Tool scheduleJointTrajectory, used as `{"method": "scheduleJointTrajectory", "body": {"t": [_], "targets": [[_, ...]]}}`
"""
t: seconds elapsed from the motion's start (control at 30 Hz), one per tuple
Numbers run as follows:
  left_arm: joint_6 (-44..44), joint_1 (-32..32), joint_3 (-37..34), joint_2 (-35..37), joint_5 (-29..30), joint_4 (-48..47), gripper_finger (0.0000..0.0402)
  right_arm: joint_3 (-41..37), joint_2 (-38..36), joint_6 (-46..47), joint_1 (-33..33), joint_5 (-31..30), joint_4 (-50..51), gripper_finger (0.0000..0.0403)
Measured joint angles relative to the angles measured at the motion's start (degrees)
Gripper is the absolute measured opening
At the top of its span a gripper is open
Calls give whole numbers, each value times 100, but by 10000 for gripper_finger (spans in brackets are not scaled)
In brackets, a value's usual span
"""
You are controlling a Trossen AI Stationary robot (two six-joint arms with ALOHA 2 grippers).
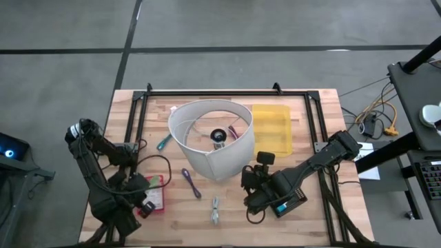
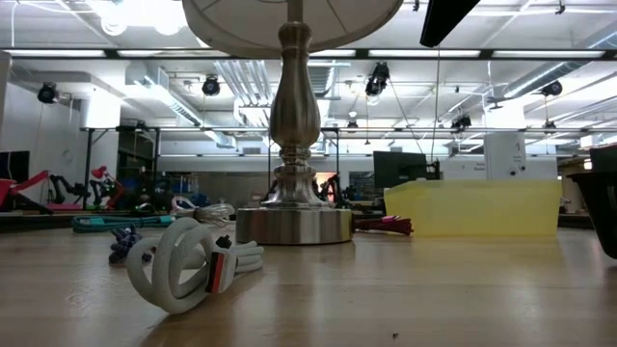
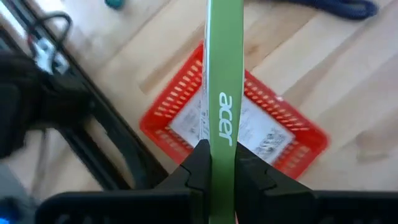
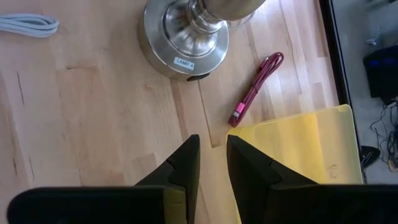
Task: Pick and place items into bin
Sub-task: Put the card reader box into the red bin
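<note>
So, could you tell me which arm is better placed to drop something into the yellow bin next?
Probably the left: its gripper already grips the green Acer strip. The right gripper, beside the bin, holds nothing.

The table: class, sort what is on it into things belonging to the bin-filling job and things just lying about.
Job: yellow bin; red basket; green stick, held by left gripper; purple cable; white coiled cable; pink cable; right gripper, near the bin.
Lying about: lamp.
</note>
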State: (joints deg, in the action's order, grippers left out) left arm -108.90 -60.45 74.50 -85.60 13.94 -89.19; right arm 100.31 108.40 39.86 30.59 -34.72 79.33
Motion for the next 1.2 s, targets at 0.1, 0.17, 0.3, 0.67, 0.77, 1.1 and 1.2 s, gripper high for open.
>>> {"method": "scheduleJointTrajectory", "body": {"t": [0.1, 0.17, 0.3, 0.67, 0.77, 1.1, 1.2], "targets": [[1312, -21, -2, 2, 179, 186, 19, 0, 0, 0, 0, 0, -2, 68], [2287, -33, -2, -2, 327, 267, 19, 0, 0, 0, 0, 0, -2, 68], [4302, -33, -2, 2, 424, 390, 19, 0, 0, 0, 0, 0, -2, 68], [8799, -37, -2, 23, 84, 407, 20, 0, 0, 71, 0, 9, -12, 68], [9438, -37, -42, 119, 221, 435, 19, 0, 0, 169, 0, 9, -17, 68], [10531, -204, -845, 1486, 589, 1067, 19, 0, 0, 876, 0, 20, -33, 68], [11330, -248, -1136, 1892, 586, 1321, 19, 0, 0, 960, 0, 20, -39, 68]]}}
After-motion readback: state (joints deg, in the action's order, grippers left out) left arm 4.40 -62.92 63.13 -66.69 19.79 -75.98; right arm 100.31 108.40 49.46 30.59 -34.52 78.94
